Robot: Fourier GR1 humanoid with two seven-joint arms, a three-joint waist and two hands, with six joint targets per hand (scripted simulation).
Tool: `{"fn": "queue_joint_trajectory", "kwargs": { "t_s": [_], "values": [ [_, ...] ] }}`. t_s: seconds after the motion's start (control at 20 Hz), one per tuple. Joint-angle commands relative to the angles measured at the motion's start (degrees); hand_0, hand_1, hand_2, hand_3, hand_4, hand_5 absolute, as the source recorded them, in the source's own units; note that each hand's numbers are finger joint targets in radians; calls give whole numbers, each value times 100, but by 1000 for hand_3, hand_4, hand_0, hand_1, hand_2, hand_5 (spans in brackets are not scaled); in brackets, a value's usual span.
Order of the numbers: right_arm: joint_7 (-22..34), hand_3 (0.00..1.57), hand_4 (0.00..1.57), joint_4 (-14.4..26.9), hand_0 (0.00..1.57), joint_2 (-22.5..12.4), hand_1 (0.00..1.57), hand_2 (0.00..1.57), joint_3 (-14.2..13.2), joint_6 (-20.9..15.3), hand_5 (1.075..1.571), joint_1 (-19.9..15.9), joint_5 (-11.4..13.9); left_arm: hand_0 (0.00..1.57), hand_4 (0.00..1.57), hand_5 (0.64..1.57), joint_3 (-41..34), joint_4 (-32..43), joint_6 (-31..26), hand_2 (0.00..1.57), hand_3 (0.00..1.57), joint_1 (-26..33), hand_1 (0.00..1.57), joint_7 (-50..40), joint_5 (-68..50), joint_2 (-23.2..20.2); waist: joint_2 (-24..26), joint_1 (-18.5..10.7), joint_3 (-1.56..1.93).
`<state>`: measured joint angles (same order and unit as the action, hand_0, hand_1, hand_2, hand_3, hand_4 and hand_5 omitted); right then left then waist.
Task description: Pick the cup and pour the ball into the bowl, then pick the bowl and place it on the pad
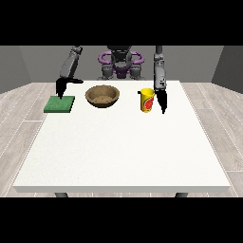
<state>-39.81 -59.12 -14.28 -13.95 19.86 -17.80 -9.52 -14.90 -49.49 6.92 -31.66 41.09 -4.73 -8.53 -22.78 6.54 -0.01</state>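
A yellow cup [147, 100] with a red and green mark stands upright on the white table [123, 147], right of centre at the back. The ball is not visible. The hand at the view's right [163, 100] hangs just right of the cup, fingers pointing straight down, close beside the cup; contact cannot be told. A brown bowl [101, 95] sits to the cup's left. Further left lies a flat green pad [60, 104]. The hand at the view's left [61, 87] hovers over the pad's back edge, holding nothing.
The robot's torso [119, 64] stands behind the table's far edge. The front half of the table holds no objects. Wooden floor surrounds the table.
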Motion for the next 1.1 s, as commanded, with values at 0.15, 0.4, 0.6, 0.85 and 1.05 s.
{"fn": "queue_joint_trajectory", "kwargs": {
  "t_s": [0.15, 0.4, 0.6, 0.85, 1.05],
  "values": [
    [-342, 0, 0, 375, 0, -222, 0, 0, -103, 252, 1546, -193, -22, 0, 0, 1395, -196, 696, 180, 0, 0, -595, 0, 386, -31, -123, -303, 221, 0],
    [-172, 0, 0, 176, 0, -696, 0, 0, -247, 542, 1540, -412, -228, 1231, 1073, 1571, -240, 757, 696, 1571, 1480, -422, 1231, 825, 226, -219, -574, 471, -1],
    [-529, 0, 80, 118, 0, -555, 0, 158, -137, 395, 1547, -507, -124, 1375, 1174, 1532, -422, 385, 1423, 1571, 1571, -480, 1375, 899, 241, -43, -1117, 728, 1],
    [-124, 0, 179, 193, 0, -567, 0, 227, 9, 426, 1552, -464, -172, 1386, 1226, 1532, -216, -167, 1781, 1571, 1571, -29, 1386, 112, 607, -303, -512, 847, 9],
    [423, 119, 231, 598, 0, -557, 0, 214, 135, 387, 1553, -750, -151, 1394, 1251, 1530, 448, -351, 2847, 1571, 1571, 136, 1394, -570, 1731, -284, 270, 967, 22]
  ]
}}
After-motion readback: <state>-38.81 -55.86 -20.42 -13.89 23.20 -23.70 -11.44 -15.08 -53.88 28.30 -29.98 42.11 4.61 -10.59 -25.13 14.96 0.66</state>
